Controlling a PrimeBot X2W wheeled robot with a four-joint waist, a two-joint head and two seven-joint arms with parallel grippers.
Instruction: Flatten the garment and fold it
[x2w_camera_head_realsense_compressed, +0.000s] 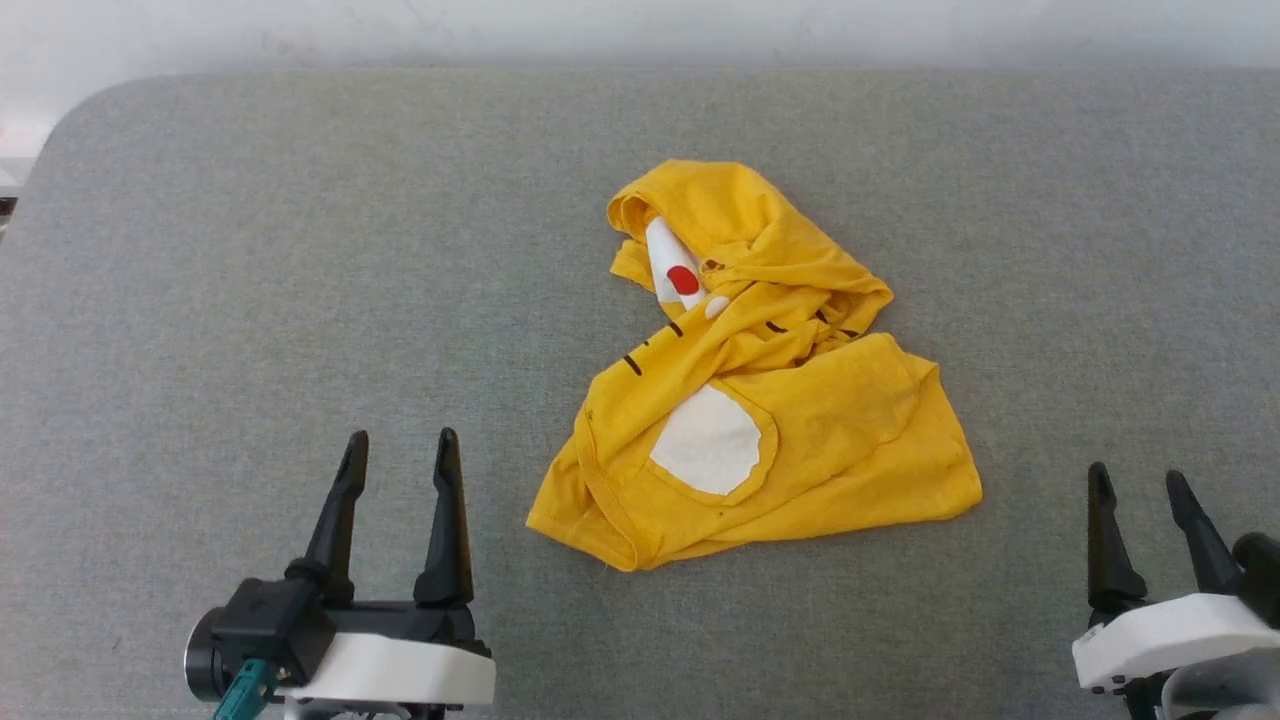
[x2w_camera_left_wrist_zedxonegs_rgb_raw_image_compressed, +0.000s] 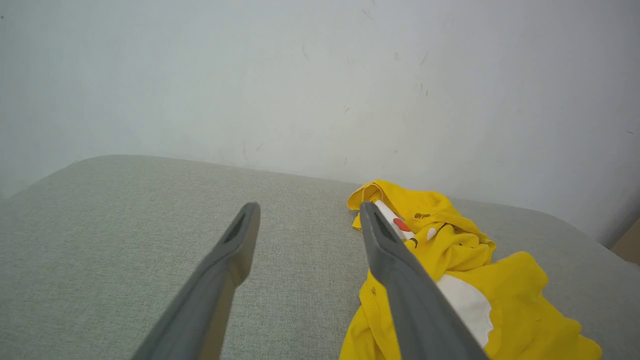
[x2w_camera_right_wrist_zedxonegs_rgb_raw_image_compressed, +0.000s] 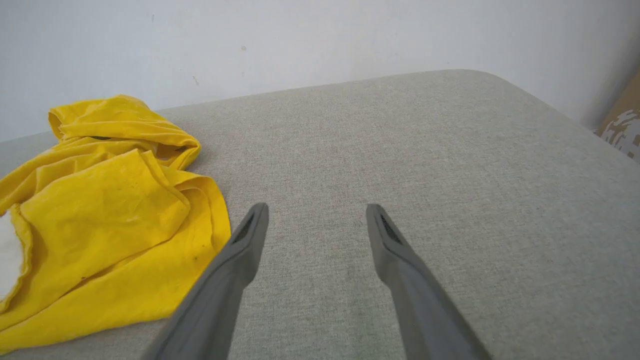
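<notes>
We see a pale wall (x2w_camera_left_wrist_zedxonegs_rgb_raw_image_compressed: 300, 75) at the back and a grey fabric-topped desk (x2w_camera_head_realsense_compressed: 250, 250) with rounded corners below it. The garment (x2w_camera_head_realsense_compressed: 800, 420) lies crumpled near the middle of the desk. It's mustard yellow, not flat and not folded. The near part is spread wider, and the far part is twisted and bunched toward the wall.

The left claw (x2w_camera_head_realsense_compressed: 402, 440) is at our near left, apart from the cloth, with its jaws spread wide and nothing between them. The right claw (x2w_camera_head_realsense_compressed: 1137, 475) is at our near right, also clear of the cloth, jaws spread and empty. Both point toward the wall over bare desk, and the tips are held clear above the fabric top.

In the left wrist view the shirt lies right of the fingers. In the right wrist view it lies left of them.

Print showing:
- a large white patch (x2w_camera_head_realsense_compressed: 708, 440) on the near part
- a few short black marks (x2w_camera_head_realsense_compressed: 632, 365) across the middle folds
- a red dot (x2w_camera_head_realsense_compressed: 683, 280) on a narrow white strip in the far bunch
</notes>
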